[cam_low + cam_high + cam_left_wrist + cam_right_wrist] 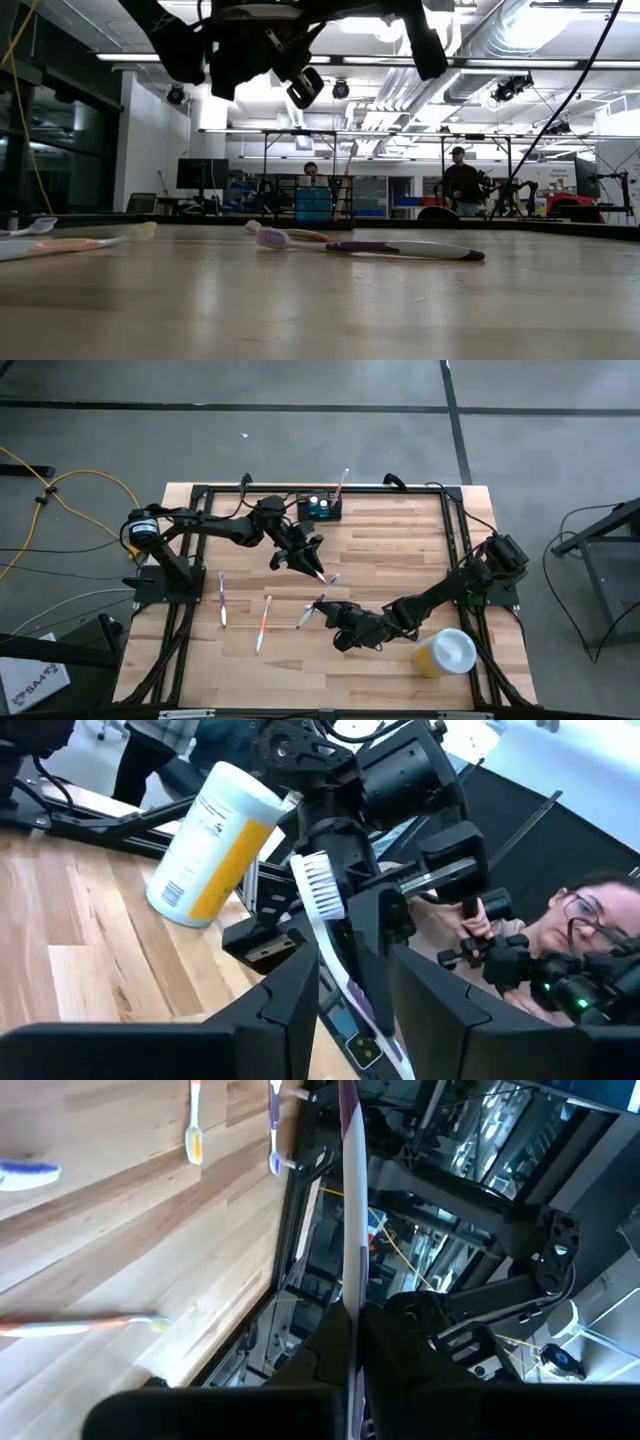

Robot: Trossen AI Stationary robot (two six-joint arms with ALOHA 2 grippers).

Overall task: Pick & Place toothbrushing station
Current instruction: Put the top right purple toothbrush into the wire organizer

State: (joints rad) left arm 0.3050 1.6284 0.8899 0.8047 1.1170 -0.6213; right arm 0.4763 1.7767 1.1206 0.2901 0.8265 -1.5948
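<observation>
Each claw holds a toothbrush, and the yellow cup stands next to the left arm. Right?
Wrong on both points: the yellow cup stands next to the right arm, as the high view shows. The left claw is empty, and the right claw grips a toothbrush.

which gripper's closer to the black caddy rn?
Left. The left gripper, empty, hovers just in front of the black caddy at the table's far edge. The right gripper sits well nearer the front, beside the yellow cup.
</observation>
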